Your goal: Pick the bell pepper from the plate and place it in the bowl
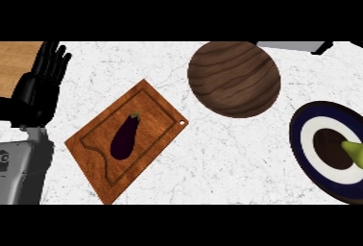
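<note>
A blue and white ringed plate [315,144] with a dark centre lies at the right edge, partly cut off. On it a yellow-green bell pepper [355,153] shows only in part at the view's border. A brown wooden bowl [233,79] stands on the marble counter at the upper middle, left of and above the plate. My left hand [41,81] rests open at the left edge with its fingers pointing up, far from both. My right hand is not in view.
A wooden cutting board [152,115] lies tilted at the centre left with a dark purple eggplant [126,136] on it. A grey object [294,46] sits at the top right edge. A wood-toned surface [18,60] shows at the top left corner.
</note>
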{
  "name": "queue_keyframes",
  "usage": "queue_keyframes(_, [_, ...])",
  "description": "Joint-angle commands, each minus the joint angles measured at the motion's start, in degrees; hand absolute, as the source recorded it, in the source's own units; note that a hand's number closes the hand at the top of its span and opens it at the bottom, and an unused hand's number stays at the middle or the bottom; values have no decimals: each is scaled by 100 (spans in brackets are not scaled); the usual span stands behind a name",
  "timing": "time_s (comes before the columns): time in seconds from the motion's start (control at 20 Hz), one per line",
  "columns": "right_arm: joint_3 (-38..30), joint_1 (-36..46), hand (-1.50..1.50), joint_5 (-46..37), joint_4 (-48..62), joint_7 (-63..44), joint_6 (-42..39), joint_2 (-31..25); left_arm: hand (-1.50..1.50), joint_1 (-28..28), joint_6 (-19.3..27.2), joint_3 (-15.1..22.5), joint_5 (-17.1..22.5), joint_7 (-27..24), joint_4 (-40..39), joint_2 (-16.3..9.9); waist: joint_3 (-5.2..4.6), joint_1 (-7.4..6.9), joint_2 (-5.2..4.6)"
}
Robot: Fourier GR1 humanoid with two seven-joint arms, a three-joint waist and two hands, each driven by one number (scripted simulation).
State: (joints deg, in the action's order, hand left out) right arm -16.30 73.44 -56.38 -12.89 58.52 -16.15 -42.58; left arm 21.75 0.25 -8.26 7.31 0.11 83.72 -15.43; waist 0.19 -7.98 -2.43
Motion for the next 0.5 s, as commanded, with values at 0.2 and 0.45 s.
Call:
queue_keyframes(0.2, [412,690,150,-58,377,753,-1575,455,0,-179,56,-44,-39,-25,27,-5,-12,108,80])
queue_keyframes(0.45, [729,992,150,-180,448,570,-1550,1092,0,-162,-53,-191,67,9,-93,-144,-18,261,115])
